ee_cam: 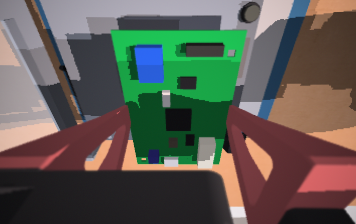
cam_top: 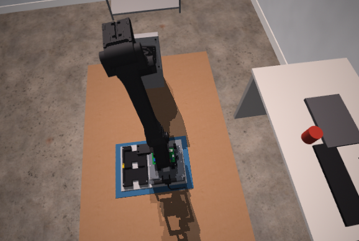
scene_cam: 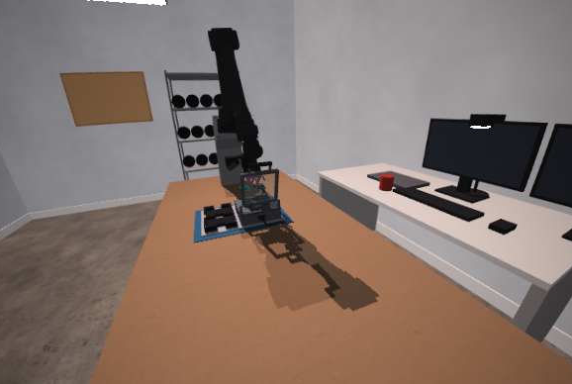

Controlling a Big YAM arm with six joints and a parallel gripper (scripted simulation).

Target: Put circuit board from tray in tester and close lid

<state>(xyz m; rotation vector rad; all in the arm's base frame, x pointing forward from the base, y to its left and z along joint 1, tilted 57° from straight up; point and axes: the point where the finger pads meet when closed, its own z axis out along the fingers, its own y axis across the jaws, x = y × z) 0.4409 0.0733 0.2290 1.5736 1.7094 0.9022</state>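
My gripper (ee_cam: 178, 112) (scene_cam: 252, 181) is shut on the long edges of the green circuit board (ee_cam: 150, 120) (cam_top: 172, 155) (scene_cam: 246, 188). The board is face up, with its white connector (ee_cam: 206, 150) at the lower end in the wrist view and a blue part at the upper end. It is held above the grey tester (cam_top: 181, 168) (scene_cam: 261, 215). The tester's lid (scene_cam: 277, 185) stands open and upright. The black tray (cam_top: 127, 149) (scene_cam: 219, 224) beside the tester shows no board. The pins, posts and latch hook cannot be made out.
A blue mat (cam_top: 118, 180) (scene_cam: 197, 233) lies under tray and tester on the brown table (cam_top: 105, 118) (scene_cam: 202, 297). The raised lid stands close to the gripper in the exterior view. A white desk (cam_top: 282, 102) with a red cup (cam_top: 313, 134) (scene_cam: 386, 182) is off to the right.
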